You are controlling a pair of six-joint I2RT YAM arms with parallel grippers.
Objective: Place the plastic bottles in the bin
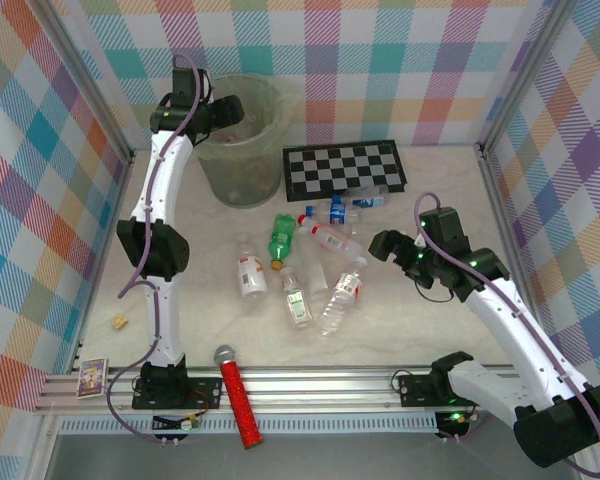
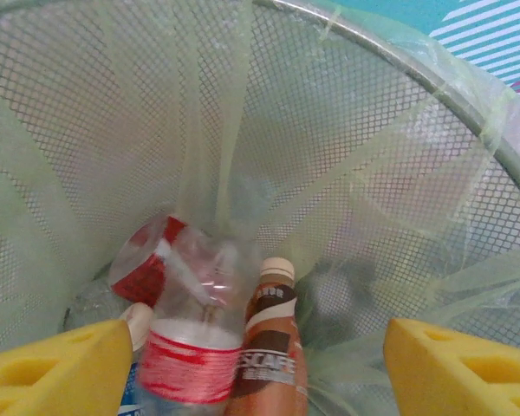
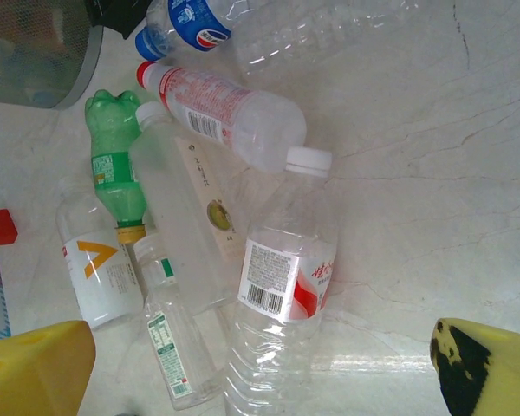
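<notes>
nearest me the right gripper point(image 1: 382, 243) hangs low with its jaws spread wide and empty; from its wrist, a clear red-and-white-labelled bottle point(image 3: 282, 295) lies on the table point(image 1: 440, 200) right under the gap, with a green bottle point(image 3: 113, 165) and other bottles clustered beside it. at the far side the left gripper point(image 1: 230, 110) hovers over the bin point(image 2: 373, 173), jaws apart and gripping nothing, a red-labelled bottle point(image 2: 186, 368) and a brown bottle point(image 2: 273, 364) lying in the bin beneath them.

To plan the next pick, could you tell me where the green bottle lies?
In the top view the green bottle lies mid-table, just in front and right of the bin, left of a red-capped clear bottle.
</notes>
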